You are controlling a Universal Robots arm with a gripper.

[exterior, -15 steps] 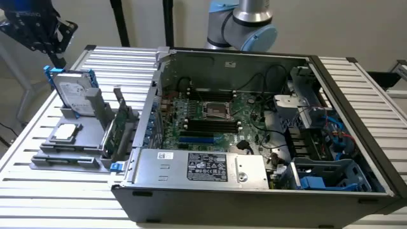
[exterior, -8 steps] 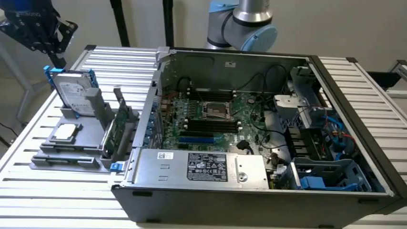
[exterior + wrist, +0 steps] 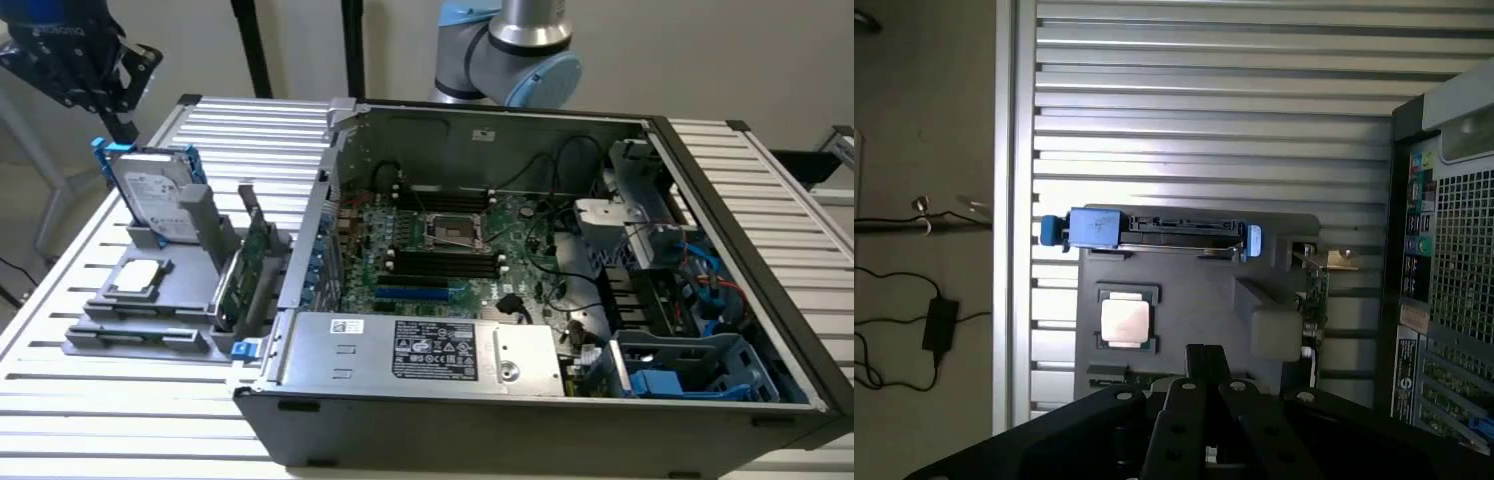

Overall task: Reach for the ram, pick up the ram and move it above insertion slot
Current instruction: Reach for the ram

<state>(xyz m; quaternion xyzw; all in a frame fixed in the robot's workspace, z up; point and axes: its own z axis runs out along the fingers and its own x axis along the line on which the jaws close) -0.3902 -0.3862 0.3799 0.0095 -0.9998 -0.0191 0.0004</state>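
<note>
My gripper (image 3: 123,125) hangs high at the exterior view's far left, above the back end of the grey parts holder (image 3: 100,335). In the wrist view the gripper (image 3: 1206,352) looks straight down on that holder (image 3: 1194,290). The ram is hidden from me. The black memory slots (image 3: 441,262) lie on the motherboard inside the open computer case (image 3: 534,410), well to the exterior view's right of the gripper.
On the holder stand a hard drive in a blue caddy (image 3: 154,195), a square processor (image 3: 139,279) and a tall green expansion card with a metal bracket (image 3: 243,270). The slatted table (image 3: 107,420) carries everything. The arm's base (image 3: 514,50) rises behind the case.
</note>
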